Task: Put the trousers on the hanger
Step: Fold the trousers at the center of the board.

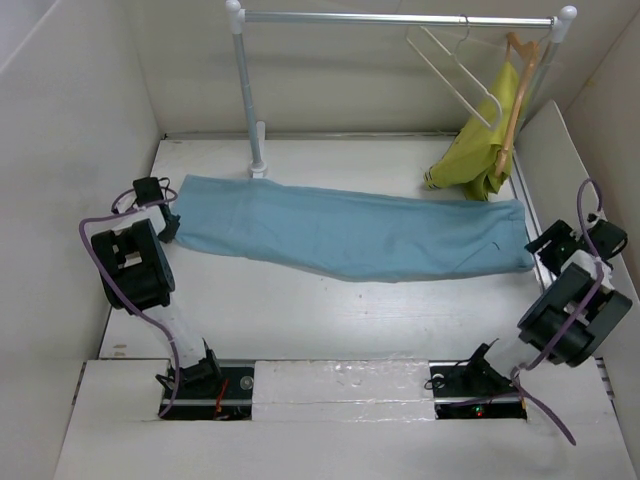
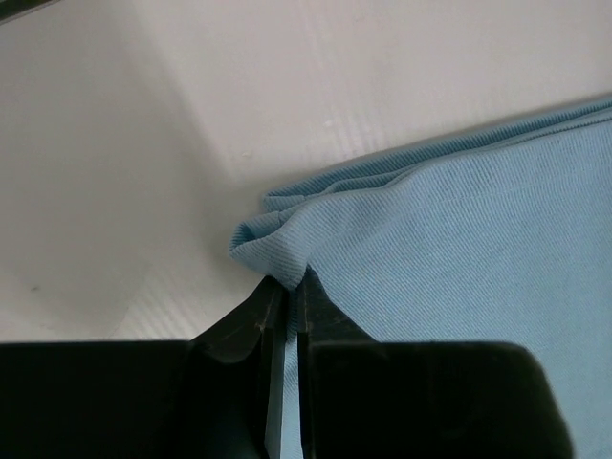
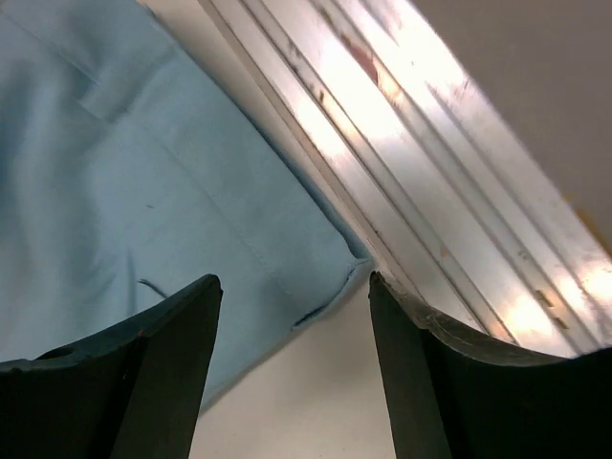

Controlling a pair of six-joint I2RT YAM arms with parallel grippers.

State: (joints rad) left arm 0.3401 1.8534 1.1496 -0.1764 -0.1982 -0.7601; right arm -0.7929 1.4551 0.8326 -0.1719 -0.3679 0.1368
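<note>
The left hand is clamped narrow on a bunched end corner of the light blue trousers, its fingers almost meeting over the fold. The right hand stands wide and holds nothing; the opposite hemmed corner of the trousers lies between its fingers on the counter. The trousers lie stretched flat across the counter between both hands. Behind them the cream-white hanger hangs on the rail, beside a yellow-green garment on a tan wooden hanger.
</note>
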